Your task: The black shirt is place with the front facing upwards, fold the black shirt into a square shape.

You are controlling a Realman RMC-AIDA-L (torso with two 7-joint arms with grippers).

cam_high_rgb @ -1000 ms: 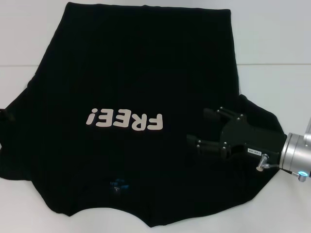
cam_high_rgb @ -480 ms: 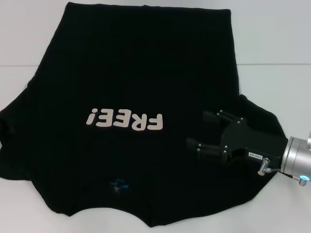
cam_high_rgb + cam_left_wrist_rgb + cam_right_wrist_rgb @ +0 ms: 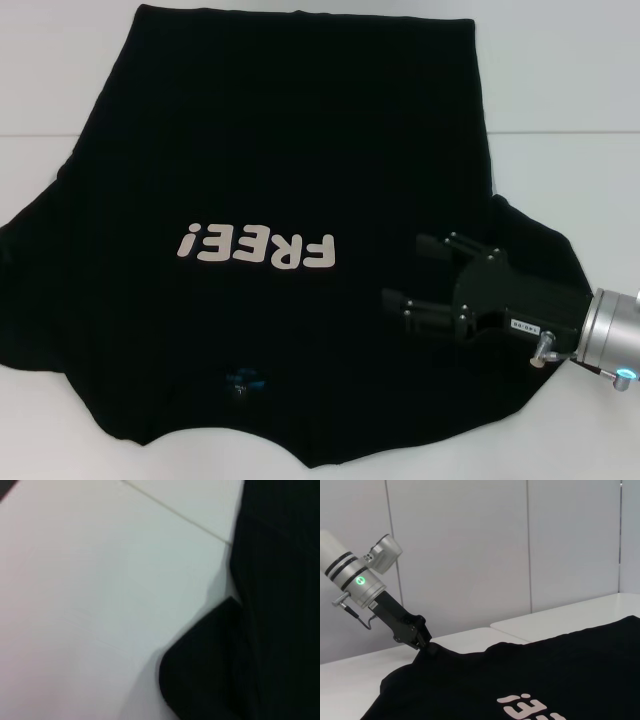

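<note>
Right hand (image 3: pixel 408 273) stayed still over one black shirt (image 3: pixel 290 160).

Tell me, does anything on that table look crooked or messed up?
Yes. The large black cloth T-shirt lies askew: its hem runs at a slant and its white "FREE!" lettering reads upside down from the robot's head. It is otherwise unfolded; nothing looks torn or spilled.

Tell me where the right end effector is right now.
In the head view the right end effector hovers over the black shirt at its right sleeve, fingers open, pointing toward the white "FREE!" lettering.
</note>
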